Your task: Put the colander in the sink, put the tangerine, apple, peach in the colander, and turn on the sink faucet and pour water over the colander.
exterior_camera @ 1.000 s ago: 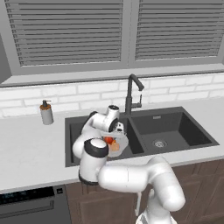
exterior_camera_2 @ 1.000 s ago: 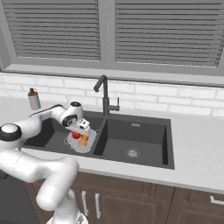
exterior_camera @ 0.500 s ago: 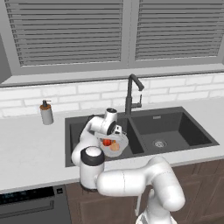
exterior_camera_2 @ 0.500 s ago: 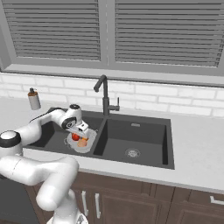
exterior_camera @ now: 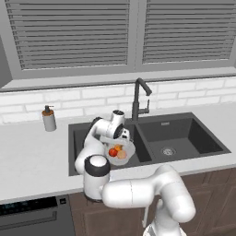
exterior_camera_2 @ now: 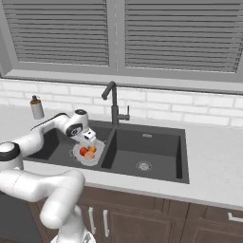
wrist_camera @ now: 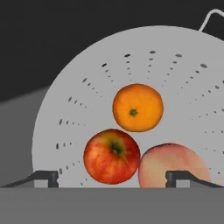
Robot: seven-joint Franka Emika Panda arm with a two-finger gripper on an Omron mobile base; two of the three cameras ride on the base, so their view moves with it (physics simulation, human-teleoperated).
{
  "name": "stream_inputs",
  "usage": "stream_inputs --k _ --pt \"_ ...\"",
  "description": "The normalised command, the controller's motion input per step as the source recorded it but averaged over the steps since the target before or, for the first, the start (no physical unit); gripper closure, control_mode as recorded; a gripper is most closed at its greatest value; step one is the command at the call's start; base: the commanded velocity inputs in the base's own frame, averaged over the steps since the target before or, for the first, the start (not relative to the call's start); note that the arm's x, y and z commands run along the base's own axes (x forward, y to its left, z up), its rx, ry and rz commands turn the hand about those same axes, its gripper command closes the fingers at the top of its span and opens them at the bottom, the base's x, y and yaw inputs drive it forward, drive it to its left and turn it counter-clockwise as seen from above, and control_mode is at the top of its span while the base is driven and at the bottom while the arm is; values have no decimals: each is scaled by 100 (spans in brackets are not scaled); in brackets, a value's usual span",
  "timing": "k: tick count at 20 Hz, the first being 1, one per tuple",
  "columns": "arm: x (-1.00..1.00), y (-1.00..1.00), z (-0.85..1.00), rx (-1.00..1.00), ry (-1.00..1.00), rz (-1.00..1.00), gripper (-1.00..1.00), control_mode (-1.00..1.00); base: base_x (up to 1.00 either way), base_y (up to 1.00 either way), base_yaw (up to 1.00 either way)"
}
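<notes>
**Kitchen sink, third fruit just let go into the strainer bowl**

A rendered kitchen was shown, with closed grey blinds above a white brick wall and a pale desk (exterior_camera: 32,152) running beneath them. A dark double sink (exterior_camera: 184,133) was set into that desk, a black faucet (exterior_camera: 137,99) stood behind the divider between its basins, and a soap bottle (exterior_camera: 48,119) stood off to the left.

The colander (wrist_camera: 87,87) sat in the left basin, upright, its open mouth facing up. Being round, it had no real long axis; one thin wire handle showed at the upper right of the hand view. Inside lay the tangerine (wrist_camera: 138,107), the apple (wrist_camera: 112,155) and the peach (wrist_camera: 173,164), packed together and touching, the apple's stem dimple turned up toward the camera.

The change over the last second was in the pincer (wrist_camera: 112,177). It had been partly closed a moment before; now its two dark fingertips (wrist_camera: 46,177) stood wide apart just above the fruit, clamped on nothing, with the peach directly beneath the right tip. By that reading, the apple had just been released, so the colander and all three fruits were in place.

What remained, as a judgement, was the water. The faucet spout pointed straight forward, over the divider, and no stream ran. It would likely need swinging left over the colander and its small side lever working.
</notes>
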Motion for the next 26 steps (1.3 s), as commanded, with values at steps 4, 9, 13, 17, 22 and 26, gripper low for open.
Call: stream_inputs --k 4,9,13,17,22,26 --pt "-47 -9 96 5 -18 0 -100 -100 0 0 0" --pt "-20 -7 100 8 -17 0 -100 -100 0 0 0" --pt "0 -1 100 6 -12 3 -100 -100 0 0 0" --pt "-1 0 100 3 -4 6 -100 -100 0 0 0" --pt "-23 0 100 0 -2 5 -100 -100 0 0 0" --pt "-36 3 100 0 -5 2 -100 -100 0 0 0"
